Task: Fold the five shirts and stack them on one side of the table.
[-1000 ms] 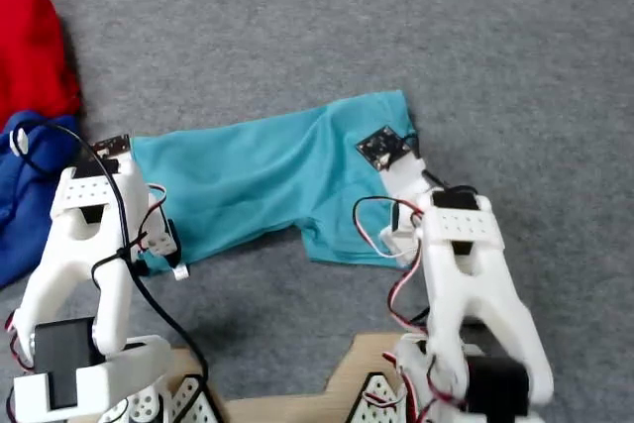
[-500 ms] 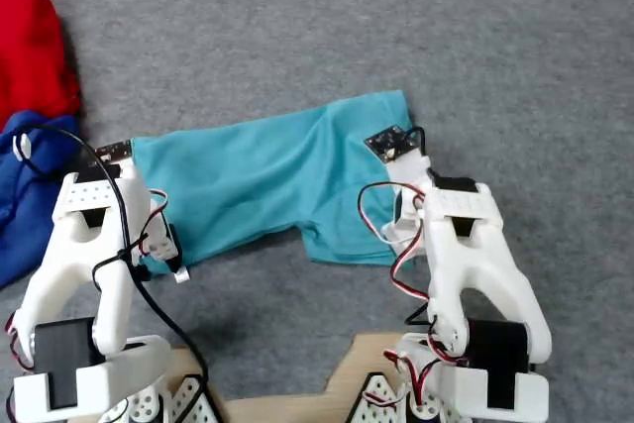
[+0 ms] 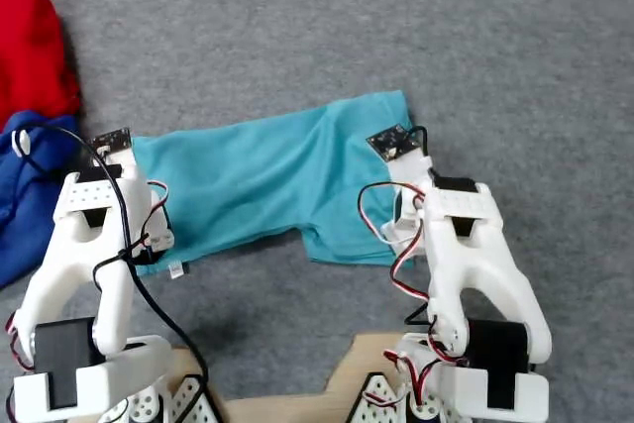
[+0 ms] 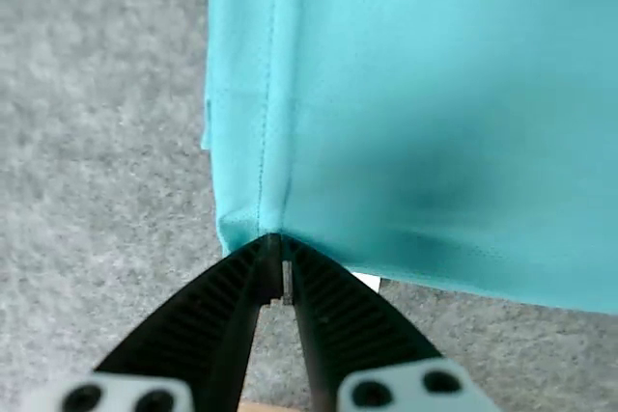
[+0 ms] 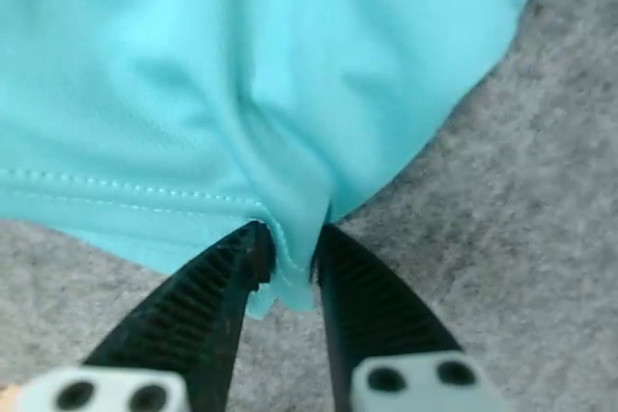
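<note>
High view, surface: table [image 3: 515, 76] covered edge to edge in grey felt-like cloth; pale wood board [image 3: 297, 405] at the near edge, by the arm bases
Room: thin strip past the far table edge; tan and dark shapes; can't tell what they are
Teal shirt [image 3: 258, 180]: mid-table, lying flat as a long band between the two arms; a flap juts toward the near edge by the right arm [image 3: 456, 245]
Red shirt [image 3: 35, 37]: far-left corner, bunched; cut off by the frame edge
Blue shirt [image 3: 22, 200]: just beside the red shirt, nearer the arms; bunched; cut off by the frame edge; partly behind the left arm [image 3: 89, 245] and its black cable
Left gripper [image 4: 280, 256]: jaws all but closed; tips pinch the teal shirt's hem corner; white tag [image 4: 365, 283] pokes out from under the hem close by
Right gripper [image 5: 290, 253]: jaws a narrow gap apart; a raised ridge of teal shirt clamped between them at the cloth's edge; grey table on both sides
Hidden: from above, both sets of tips sit under the arms' own wrists; left arm covers the teal shirt's near-left corner; right arm covers part of the flap
Unclear: layer count in the teal shirt; can't tell collar from hem from above
</note>
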Motion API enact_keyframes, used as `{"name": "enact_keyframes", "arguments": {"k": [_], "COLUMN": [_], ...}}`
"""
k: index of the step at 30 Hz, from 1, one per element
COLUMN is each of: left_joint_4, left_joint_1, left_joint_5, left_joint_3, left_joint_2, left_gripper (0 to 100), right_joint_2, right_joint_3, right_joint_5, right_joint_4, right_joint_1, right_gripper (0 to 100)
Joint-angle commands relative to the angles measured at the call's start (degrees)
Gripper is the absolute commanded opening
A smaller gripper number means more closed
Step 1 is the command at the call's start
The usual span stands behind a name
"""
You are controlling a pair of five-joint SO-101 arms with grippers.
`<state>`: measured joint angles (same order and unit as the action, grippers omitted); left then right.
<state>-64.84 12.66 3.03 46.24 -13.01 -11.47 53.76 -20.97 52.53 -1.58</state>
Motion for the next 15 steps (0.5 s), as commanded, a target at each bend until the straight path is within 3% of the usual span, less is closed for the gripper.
{"name": "enact_keyframes", "arguments": {"k": [1,8,15], "left_joint_4": [-0.09,-4.66,-13.27], "left_joint_1": [-0.62,-0.53,0.53], "left_joint_5": [0.62,0.18,-0.18], "left_joint_3": [-1.32,-1.32,-6.68], "left_joint_2": [-1.63,-1.63,-2.15], "left_gripper": [2,3,16], "right_joint_2": [-0.13,-0.22,-0.13], "right_joint_3": [-1.71,-1.71,-1.71], "right_joint_5": [0.62,0.62,0.44], "right_joint_4": [0.35,0.44,0.26], "right_joint_1": [-0.84,-0.84,-0.92], "right_gripper": [0.6,1.2,1.2]}}
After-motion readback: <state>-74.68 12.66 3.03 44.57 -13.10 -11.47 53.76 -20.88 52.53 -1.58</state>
